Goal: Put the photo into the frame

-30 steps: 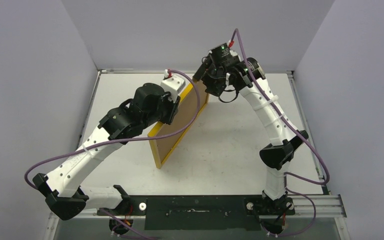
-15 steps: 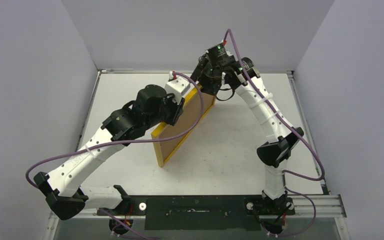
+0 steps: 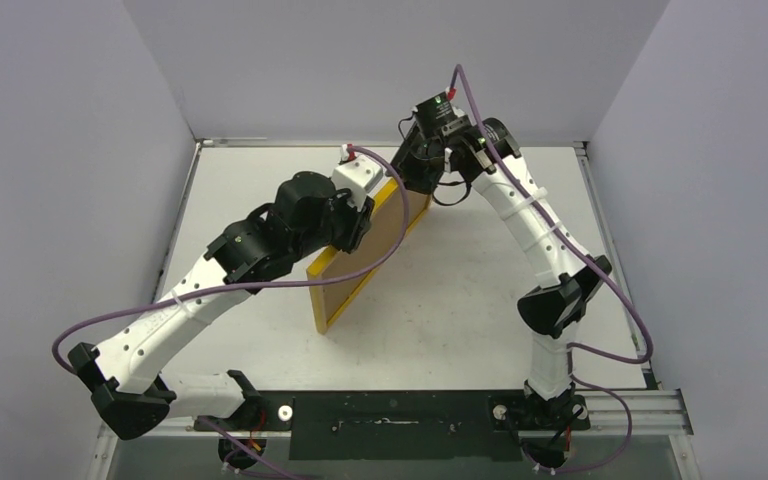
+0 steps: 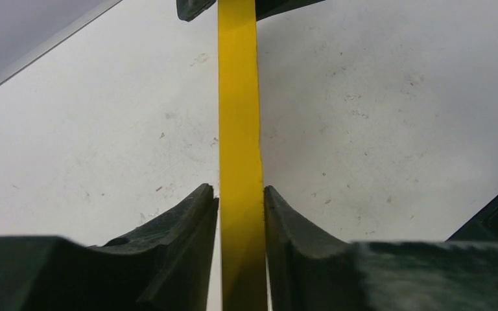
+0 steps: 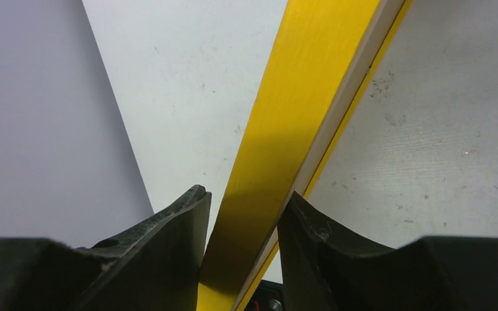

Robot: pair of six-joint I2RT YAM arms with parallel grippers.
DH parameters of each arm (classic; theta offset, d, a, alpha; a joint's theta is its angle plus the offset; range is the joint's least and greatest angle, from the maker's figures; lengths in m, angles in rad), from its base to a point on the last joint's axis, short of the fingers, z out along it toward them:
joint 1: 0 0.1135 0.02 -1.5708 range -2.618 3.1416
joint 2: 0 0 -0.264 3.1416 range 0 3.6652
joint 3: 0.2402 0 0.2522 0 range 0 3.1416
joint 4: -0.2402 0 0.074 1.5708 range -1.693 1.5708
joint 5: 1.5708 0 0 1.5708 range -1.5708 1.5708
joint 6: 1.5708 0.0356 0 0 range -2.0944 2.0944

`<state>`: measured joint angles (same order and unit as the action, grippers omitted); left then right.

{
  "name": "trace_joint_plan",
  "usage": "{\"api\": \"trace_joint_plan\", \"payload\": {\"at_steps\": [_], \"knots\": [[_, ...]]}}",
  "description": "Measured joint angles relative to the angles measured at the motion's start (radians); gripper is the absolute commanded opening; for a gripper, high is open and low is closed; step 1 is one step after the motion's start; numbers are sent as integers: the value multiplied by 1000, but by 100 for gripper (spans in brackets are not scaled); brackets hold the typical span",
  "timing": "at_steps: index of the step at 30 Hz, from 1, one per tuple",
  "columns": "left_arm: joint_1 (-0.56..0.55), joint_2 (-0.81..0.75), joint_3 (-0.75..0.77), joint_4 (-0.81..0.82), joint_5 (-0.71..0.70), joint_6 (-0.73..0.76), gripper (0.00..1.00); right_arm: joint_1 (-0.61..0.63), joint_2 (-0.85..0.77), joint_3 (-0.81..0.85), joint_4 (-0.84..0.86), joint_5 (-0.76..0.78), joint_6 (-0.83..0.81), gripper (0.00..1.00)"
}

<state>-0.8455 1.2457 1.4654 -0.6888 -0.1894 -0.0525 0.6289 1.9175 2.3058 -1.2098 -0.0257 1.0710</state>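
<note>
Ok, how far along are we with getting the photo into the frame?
Done: the frame is held upright, with the brown backing board showing in its back. In hand: the left tool is loosening on its top edge; the right tool straddles the far end, grip unclear. Left: no photo shows in any view, so insertion is unconfirmed.

The frame (image 3: pixel 315 300) is being stood on one long edge near the middle of the table (image 3: pixel 480 300), running diagonally from the near centre toward the far right. About midway along, its upper edge is being straddled by the left gripper (image 4: pixel 240 214), which is being brought in from the left. The far upper corner is being straddled by the right gripper (image 5: pixel 243 220). A backing board (image 3: pixel 370 245) is being carried inside the frame, facing right.
</note>
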Motion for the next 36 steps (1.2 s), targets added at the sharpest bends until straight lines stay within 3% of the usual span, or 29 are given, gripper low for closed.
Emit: {"api": "trace_joint_plan", "payload": {"at_steps": [2, 3, 6, 11, 18, 26, 36], "knots": [[0, 0, 0, 6, 10, -5, 65, -2, -5, -1, -10, 0, 0, 11], [0, 0, 0, 16, 14, -10, 69, -5, -8, -3, -13, 0, -1, 9], [1, -13, 0, 45, 43, -22, 77, -22, -30, -28, -19, -3, -1, 1], [0, -87, -15, 112, 95, -37, 87, -55, -89, -142, 23, -53, 15, 0], [4, -202, -53, 210, 116, -68, 89, -117, -203, -338, 125, -127, -11, 0], [34, -168, -74, 227, 117, -130, 90, -238, -383, -666, 279, -221, -86, 6], [262, -113, -172, 243, 273, -292, 90, -402, -573, -1169, 655, -447, -151, 12]]}}
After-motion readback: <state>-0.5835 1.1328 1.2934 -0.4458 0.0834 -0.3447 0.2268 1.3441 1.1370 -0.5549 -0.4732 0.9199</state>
